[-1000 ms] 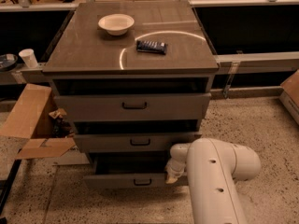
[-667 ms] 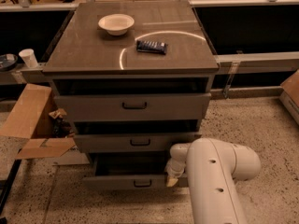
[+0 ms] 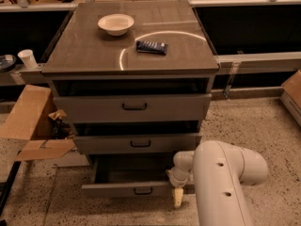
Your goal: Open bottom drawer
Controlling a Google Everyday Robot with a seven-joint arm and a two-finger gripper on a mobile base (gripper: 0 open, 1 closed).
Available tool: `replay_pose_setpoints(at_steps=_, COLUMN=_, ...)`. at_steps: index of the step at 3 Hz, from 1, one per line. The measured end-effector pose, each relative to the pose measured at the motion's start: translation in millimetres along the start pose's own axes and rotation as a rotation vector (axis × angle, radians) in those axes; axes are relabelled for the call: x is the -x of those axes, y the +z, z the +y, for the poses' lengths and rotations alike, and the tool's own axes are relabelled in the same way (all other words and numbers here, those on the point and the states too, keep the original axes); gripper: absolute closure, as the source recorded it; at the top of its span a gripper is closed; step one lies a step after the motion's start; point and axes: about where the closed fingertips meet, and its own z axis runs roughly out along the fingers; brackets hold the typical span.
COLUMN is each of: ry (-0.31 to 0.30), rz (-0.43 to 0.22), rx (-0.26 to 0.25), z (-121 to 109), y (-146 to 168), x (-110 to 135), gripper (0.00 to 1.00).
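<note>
The bottom drawer point(image 3: 123, 189) is the lowest of the grey cabinet's three. It stands pulled well out towards me, its dark inside showing, with its small black bar handle point(image 3: 142, 191) on the front. My gripper point(image 3: 178, 196) hangs at the drawer front's right end, just right of the handle, at the end of my white arm point(image 3: 221, 182). It does not hold the drawer. The middle drawer point(image 3: 139, 143) and the top drawer point(image 3: 134, 107) each stand slightly out.
On the cabinet top point(image 3: 84, 55) are a white bowl point(image 3: 115, 23) and a dark blue packet point(image 3: 151, 46). An open cardboard box point(image 3: 30, 124) lies on the floor at the left. A paper cup point(image 3: 27, 58) stands on a left ledge. Another box point(image 3: 294, 95) is at the far right.
The bottom drawer has slid farther out towards me. The gripper has moved back with its front edge.
</note>
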Motion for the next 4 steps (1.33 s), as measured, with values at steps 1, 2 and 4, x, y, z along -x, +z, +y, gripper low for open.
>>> replay_pose_setpoints(at_steps=1, ry=-0.005, rz=0.001, rx=0.047, z=32.6, y=9.6, x=1.0, gripper=0.0)
replay_pose_setpoints(at_steps=2, ry=-0.015, rz=0.007, rx=0.072, z=58.3, y=12.0, x=2.7, gripper=0.19)
replay_pose_setpoints(at_steps=4, ry=-0.044, rz=0.023, rx=0.055, z=84.3, y=0.7, x=9.5, gripper=0.66)
